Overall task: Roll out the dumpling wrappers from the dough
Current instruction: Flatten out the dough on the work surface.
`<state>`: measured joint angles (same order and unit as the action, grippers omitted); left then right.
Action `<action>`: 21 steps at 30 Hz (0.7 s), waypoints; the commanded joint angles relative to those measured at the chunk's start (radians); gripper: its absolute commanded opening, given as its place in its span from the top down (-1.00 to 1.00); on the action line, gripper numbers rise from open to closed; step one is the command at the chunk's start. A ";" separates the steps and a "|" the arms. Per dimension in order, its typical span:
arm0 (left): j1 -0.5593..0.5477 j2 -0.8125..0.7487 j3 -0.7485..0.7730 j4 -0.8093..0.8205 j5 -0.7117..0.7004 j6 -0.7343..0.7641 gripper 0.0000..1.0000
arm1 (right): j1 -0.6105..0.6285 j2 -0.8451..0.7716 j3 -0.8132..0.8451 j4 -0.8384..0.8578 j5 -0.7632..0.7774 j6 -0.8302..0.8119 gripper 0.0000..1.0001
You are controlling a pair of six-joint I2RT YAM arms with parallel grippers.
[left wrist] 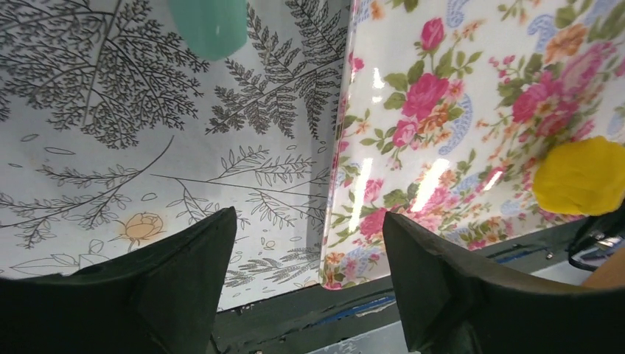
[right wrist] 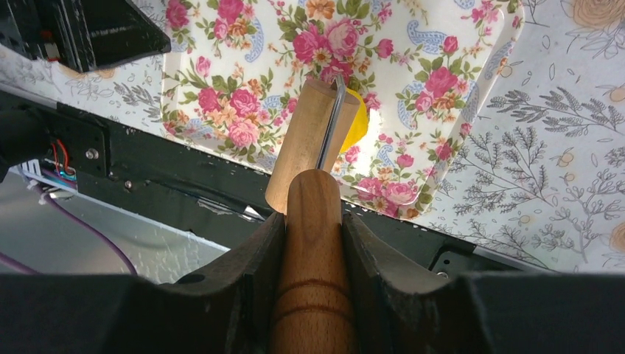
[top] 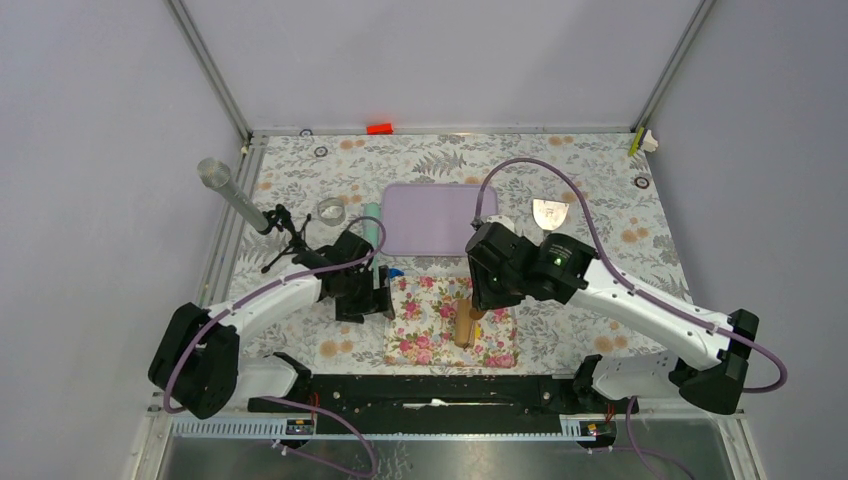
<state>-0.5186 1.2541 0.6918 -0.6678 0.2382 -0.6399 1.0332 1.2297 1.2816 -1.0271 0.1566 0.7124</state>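
**Pin at the dough, left gripper empty beside the board**

The right gripper (right wrist: 313, 221) has its fingers (right wrist: 250, 273) closed hard on the wooden handle of the rolling pin (right wrist: 309, 147). The barrel runs on from them, and its far end comes down at the dough (right wrist: 355, 122). This is a yellow lump close to the near edge of the floral board (top: 420, 335), half hidden behind the barrel. Whether wood and dough are pressed together I cannot tell. No finished wrapper shows in any view.

The left gripper (left wrist: 309, 221) is spread wide with nothing between its fingers, over the board's left edge.

Several things could go wrong from here. The pin is held by one handle only, so the pressure would likely fall unevenly and leave a wedge rather than a flat sheet. The dough lies so near the board's near edge that a stroke toward that edge could smear it off. Soft dough may also cling to the barrel and lift with it. Nothing holds the board down, so a firm push might slide it.

The right arm reaches in diagonally from the right of the board. Its wrist is bent down over the board's far half and the pin points back toward the near edge. The left arm mirrors it from the left and stops just beside the board's left edge.
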 commanded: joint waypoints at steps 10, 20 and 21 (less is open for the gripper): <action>-0.152 0.088 -0.013 0.104 -0.197 -0.105 -0.11 | -0.002 -0.025 -0.042 0.034 0.130 0.108 1.00; -0.151 0.150 -0.015 0.154 -0.184 -0.113 0.52 | -0.002 -0.004 -0.103 0.093 0.052 0.128 1.00; -0.151 0.151 -0.015 0.154 -0.183 -0.114 0.54 | -0.002 -0.002 -0.108 0.105 0.042 0.131 1.00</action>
<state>-0.6697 1.3907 0.6796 -0.5453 0.0780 -0.7456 1.0332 1.2209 1.1709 -1.0004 0.2340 0.8097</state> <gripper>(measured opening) 0.250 0.392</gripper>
